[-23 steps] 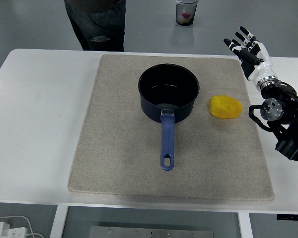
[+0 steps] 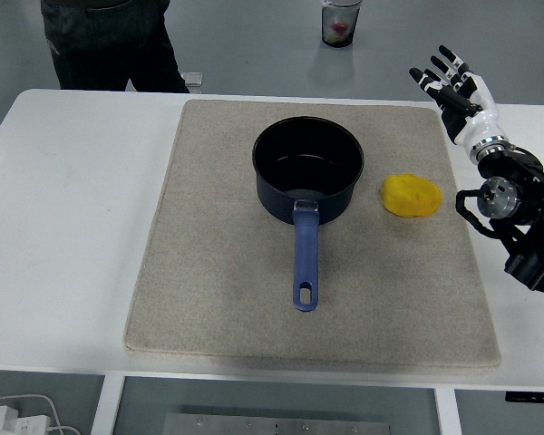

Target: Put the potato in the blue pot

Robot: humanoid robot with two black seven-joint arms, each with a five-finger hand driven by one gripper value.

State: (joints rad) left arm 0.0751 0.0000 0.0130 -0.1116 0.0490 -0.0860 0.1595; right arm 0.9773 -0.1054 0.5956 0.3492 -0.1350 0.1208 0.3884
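A yellow potato [image 2: 412, 196] lies on the beige mat [image 2: 218, 299], just right of the blue pot [image 2: 307, 169]. The pot stands at the mat's middle back, empty, its blue handle [image 2: 306, 258] pointing toward the near edge. My right hand [image 2: 451, 87] is up at the table's far right, fingers spread and empty, well behind and to the right of the potato. Its black arm [image 2: 521, 217] comes in from the right edge. The left arm is out of view.
A person's legs [image 2: 109, 45] show at the top left behind the table. A cup [image 2: 341, 22] stands on the floor beyond the table's back edge. A white power strip [image 2: 14, 419] lies on the floor at the bottom left.
The person behind the table has stepped to the left. My right hand has hardly moved. The potato and pot have not moved.
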